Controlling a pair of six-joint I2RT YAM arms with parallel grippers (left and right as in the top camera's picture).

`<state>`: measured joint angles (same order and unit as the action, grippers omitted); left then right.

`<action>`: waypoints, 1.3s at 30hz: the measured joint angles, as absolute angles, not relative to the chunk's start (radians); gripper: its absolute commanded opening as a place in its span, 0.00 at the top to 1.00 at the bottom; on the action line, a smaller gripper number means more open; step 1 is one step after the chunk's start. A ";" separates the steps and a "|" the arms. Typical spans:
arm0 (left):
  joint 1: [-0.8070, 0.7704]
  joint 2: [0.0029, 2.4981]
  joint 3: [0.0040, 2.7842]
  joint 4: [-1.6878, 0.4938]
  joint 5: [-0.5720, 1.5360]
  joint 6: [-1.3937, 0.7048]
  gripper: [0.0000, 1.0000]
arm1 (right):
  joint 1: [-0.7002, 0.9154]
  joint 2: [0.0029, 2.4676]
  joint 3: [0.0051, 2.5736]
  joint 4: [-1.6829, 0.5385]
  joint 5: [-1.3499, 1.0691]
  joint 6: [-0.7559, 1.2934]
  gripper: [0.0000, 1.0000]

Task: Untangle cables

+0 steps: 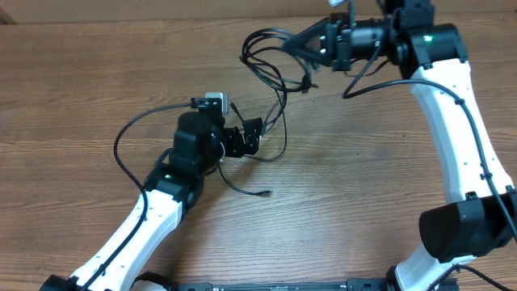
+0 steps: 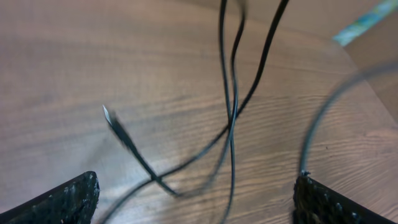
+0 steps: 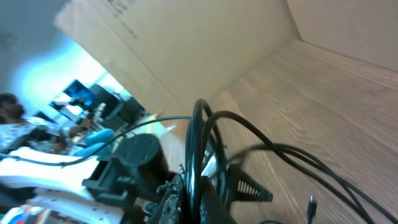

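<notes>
**Item 1. Surface.** Table [image 1: 81, 65] with a brown wood-grain top, the grain running from 9 to 3 o'clock in the overhead view. The finish is matt. In the left wrist view a pale blue strip [image 2: 364, 22] crosses the far corner at 1 o'clock.

**Item 2. Room.** In the right wrist view a large tan cardboard panel [image 3: 186, 50] stands beyond the table edge at 12 o'clock. Towards 9 o'clock the background is bright, bluish and blurred; a person and a monitor can be made out, but the rest of its contents cannot.

**Item 3. The cables [image 1: 266, 73].** Thin black cords in loose overlapping loops, at 12 o'clock from the table centre. They stretch between the two grippers. One free end with a small plug [image 1: 266, 193] lies on the wood at 6 o'clock from the loops. In the left wrist view several strands [image 2: 231, 93] cross one another above the wood.

**Item 4. Right gripper [image 1: 297, 47].** At 1 o'clock on the table, pointing towards 9 o'clock. The jaws are together, clamped on the cables. In the right wrist view a loop [image 3: 198, 143] rises straight out of the closed fingers [image 3: 245, 186].

**Item 5. Left gripper [image 1: 253, 136].** Just off the table centre, pointing towards 3 o'clock. The jaws stand wide apart, with a fingertip [image 2: 68, 199] in each lower corner of its own view. Strands pass between them, and nothing is gripped.
</notes>
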<state>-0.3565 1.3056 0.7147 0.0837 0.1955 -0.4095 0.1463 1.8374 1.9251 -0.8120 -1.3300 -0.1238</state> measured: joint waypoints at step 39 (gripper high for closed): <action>-0.281 1.268 0.715 0.089 0.228 -0.152 0.21 | 0.105 1.838 1.925 -1.108 -0.913 -0.059 0.96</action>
<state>-0.2806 1.2678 0.7147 0.0887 0.2276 -0.1516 0.1055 1.8378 1.9251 -1.1076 -0.9131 -0.0586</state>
